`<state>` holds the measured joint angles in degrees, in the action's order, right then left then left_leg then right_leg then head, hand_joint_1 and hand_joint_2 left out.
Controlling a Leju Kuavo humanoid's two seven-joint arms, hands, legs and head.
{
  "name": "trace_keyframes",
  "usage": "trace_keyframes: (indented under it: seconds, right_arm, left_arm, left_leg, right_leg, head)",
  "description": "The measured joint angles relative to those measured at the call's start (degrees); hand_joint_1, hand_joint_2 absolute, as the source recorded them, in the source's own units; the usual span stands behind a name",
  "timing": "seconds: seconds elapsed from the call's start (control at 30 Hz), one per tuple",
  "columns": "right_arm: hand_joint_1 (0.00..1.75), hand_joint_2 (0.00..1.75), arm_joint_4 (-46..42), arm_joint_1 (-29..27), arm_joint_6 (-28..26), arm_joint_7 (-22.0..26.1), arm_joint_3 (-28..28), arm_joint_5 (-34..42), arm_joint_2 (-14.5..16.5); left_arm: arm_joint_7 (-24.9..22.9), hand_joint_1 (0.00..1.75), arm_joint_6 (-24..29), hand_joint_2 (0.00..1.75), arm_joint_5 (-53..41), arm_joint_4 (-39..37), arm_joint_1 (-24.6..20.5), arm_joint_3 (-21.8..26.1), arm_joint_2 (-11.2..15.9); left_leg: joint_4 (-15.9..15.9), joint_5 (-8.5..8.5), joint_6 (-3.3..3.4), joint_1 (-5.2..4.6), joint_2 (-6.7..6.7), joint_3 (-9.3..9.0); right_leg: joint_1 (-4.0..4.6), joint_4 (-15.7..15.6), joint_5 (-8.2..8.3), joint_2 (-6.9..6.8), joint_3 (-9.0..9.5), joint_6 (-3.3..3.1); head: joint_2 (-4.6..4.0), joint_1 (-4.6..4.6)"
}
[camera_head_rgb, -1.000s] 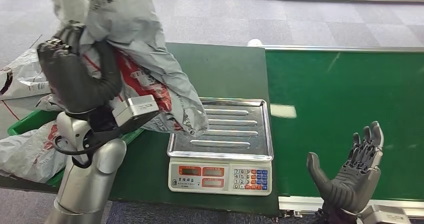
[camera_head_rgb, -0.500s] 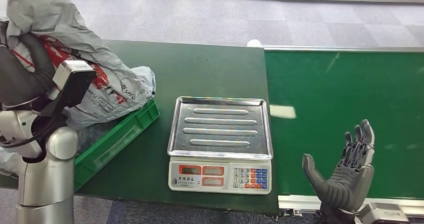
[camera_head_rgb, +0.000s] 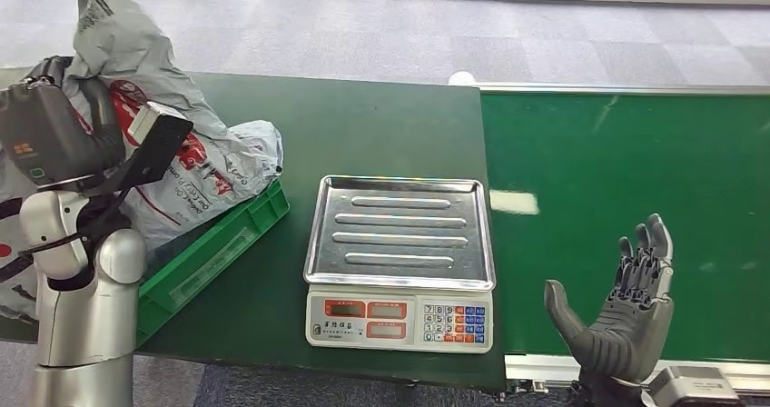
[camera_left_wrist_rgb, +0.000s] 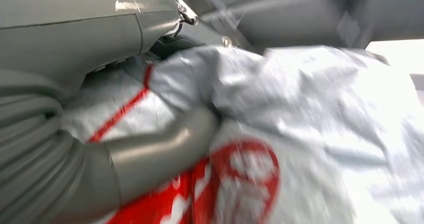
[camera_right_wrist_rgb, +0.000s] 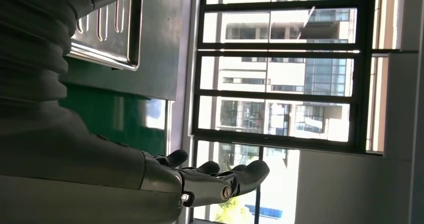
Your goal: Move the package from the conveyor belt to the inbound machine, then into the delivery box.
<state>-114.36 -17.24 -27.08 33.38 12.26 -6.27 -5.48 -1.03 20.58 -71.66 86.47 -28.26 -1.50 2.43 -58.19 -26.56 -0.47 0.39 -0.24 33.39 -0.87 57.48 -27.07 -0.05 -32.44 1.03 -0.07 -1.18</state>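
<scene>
The left hand (camera_left_wrist_rgb: 150, 159), grasping the package (camera_head_rgb: 195, 157), has lowered it into the green box (camera_head_rgb: 213, 248) at the surface's left edge; the right hand (camera_head_rgb: 622, 312) waits released.

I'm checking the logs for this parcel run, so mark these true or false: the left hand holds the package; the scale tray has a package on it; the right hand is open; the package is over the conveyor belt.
1. The left hand holds the package. True.
2. The scale tray has a package on it. False: the tray is bare.
3. The right hand is open. True.
4. The package is over the conveyor belt. False: it is over the green crate.
</scene>
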Motion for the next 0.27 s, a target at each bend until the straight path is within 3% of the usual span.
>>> trace_keyframes:
  seconds: [0.13, 0.27]
  right_arm:
    - [0.0, 1.75, 0.0, 0.28, 2.11, -0.66, 0.0, -0.7, 0.17]
    - [0.0, 1.75, 0.0, 0.31, 4.03, -1.37, 0.0, -1.43, 0.37]
  left_arm:
    - [-0.09, 0.0, 2.61, 1.75, -1.39, -8.76, 0.05, 1.47, 0.83]
    - [-0.18, 0.0, 6.3, 1.75, -2.69, -11.85, 0.86, 3.14, 1.08]
  left_leg:
    - [0.0, 0.05, -0.06, 0.03, 0.02, 0.01]
    - [0.0, 0.05, -0.06, 0.03, 0.02, 0.03]
  right_leg:
    - [0.03, 0.04, 0.04, 0.03, -0.03, -0.05]
    - [0.02, 0.06, 0.04, 0.04, -0.04, -0.06]
  head:
    - [0.0, 0.01]
    - [0.0, 0.01]
